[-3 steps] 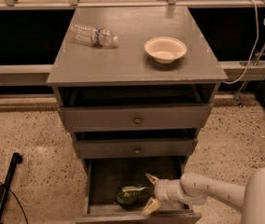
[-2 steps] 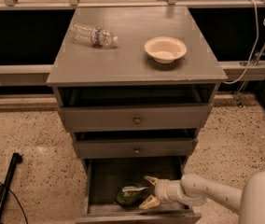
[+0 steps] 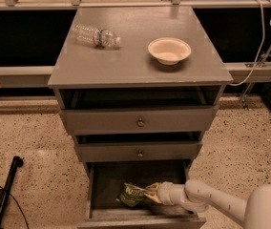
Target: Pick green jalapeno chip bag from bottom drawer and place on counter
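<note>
Compare with one second ago: find the gripper point(image 3: 151, 193) shifted slightly leftward inside the bottom drawer point(image 3: 110, 179); find its fingers, then splayed wide above and below the green jalapeno chip bag point(image 3: 131, 194), now drawn in to a narrow gap on the bag's right edge; read this as closed on the foil, gripping the edge only and not the body of the bag. Note the bag little if at all displaced, lying flat on the drawer floor near the front, label uppermost, not yet lifted.

Treat the grasp step as just completed or completing; count the lift, the withdrawal and the placement as outstanding. Verify the hold before raising; expect crinkly foil pinched at one edge to slip or swing.

Locate the arm point(image 3: 212, 204) entering from the lower right; forearm near horizontal, reaching leftward and low over the drawer's front right corner; wrist in line with the forearm; gripper pointing left at the bag, close to the drawer floor.

Plan an exit outward and upward, clear of the two knob-fronted drawers point(image 3: 139, 123) directly above; aim the release at the front of the counter point(image 3: 126, 68), forward of the water bottle point(image 3: 95, 35) and the bowl point(image 3: 169, 50).
</note>
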Robot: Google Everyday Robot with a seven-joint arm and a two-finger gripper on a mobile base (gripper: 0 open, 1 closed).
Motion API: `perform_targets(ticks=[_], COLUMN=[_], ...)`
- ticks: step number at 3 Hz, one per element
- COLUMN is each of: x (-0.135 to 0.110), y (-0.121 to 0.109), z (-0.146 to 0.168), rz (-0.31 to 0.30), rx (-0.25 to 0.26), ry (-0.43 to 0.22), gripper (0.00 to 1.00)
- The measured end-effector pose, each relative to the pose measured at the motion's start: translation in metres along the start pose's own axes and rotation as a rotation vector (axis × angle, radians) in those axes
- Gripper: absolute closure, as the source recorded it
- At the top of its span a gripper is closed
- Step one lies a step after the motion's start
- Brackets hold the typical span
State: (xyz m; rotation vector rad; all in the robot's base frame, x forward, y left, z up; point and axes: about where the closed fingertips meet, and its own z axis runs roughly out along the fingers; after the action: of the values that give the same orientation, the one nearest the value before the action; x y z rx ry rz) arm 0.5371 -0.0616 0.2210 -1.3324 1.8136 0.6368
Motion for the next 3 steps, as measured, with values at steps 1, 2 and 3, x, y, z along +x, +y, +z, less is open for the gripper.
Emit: perform_targets(ticks=[1,2,3], x=[-0.002,-0.069,-0.207], y=[-0.005,-0.001,0.022], z=[-0.005,-0.041,-0.117], rz=[0.022,-0.06,-0.256], rx=[0.038,0.036,-0.079], ry=[-0.042,-0.166,-0.303], gripper=[0.96,1.0,1.0])
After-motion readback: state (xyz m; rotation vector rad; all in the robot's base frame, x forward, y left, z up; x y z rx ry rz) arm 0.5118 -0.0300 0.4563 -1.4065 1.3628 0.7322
